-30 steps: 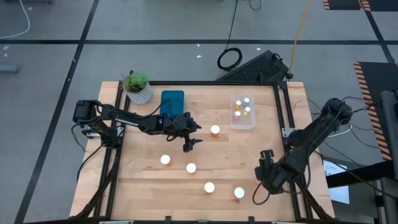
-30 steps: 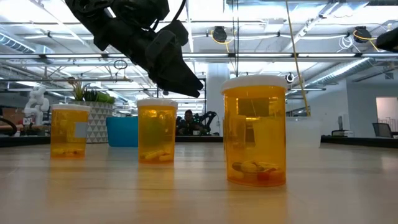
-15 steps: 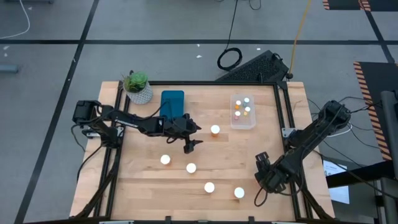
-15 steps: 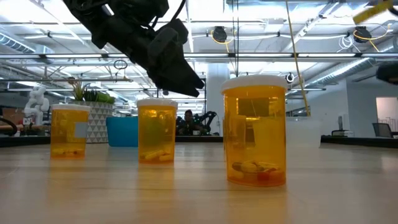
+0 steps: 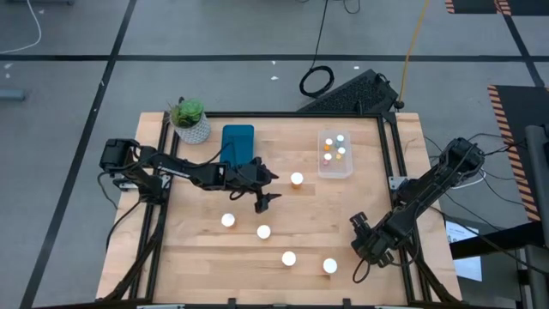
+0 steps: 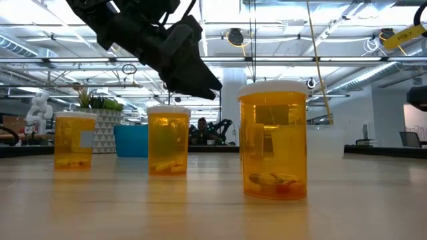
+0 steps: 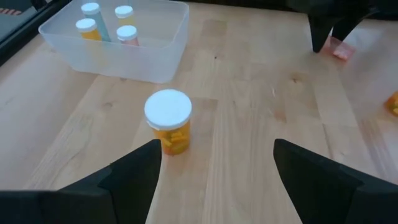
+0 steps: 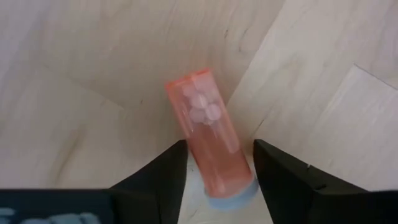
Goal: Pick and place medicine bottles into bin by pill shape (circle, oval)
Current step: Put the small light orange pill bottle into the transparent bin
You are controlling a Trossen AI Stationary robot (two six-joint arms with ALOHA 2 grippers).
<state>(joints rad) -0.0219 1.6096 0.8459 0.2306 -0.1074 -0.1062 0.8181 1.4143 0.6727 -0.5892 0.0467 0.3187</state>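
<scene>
Five white-capped medicine bottles stand loose on the wooden table (image 5: 197, 249): one (image 5: 297, 179) near the centre, one (image 5: 228, 221) toward the left, one (image 5: 264, 232) just right of it, and two nearer the front edge (image 5: 289, 258) (image 5: 330, 266). A clear bin (image 5: 335, 172) at the right rear holds several small capped bottles (image 5: 340, 151). A blue bin (image 5: 238, 140) and a potted plant (image 5: 190, 120) occupy the left rear.

The left gripper (image 5: 264, 199) hangs above the table centre with fingers spread apart, empty. The central amber bottle (image 7: 168, 121) stands upright ahead of it, clear of both fingers, with bare wood around it and the clear bin (image 7: 149, 59) beyond.

The right gripper (image 5: 358, 225) sits low near the front right, beside the table's frame rail. Its fingers (image 8: 283, 177) are closing on a slim pink bottle (image 8: 208, 132) of round pills, cap end between them, body projecting forward over the wood. The nearest loose bottle lies just beside this gripper, toward the front.
</scene>
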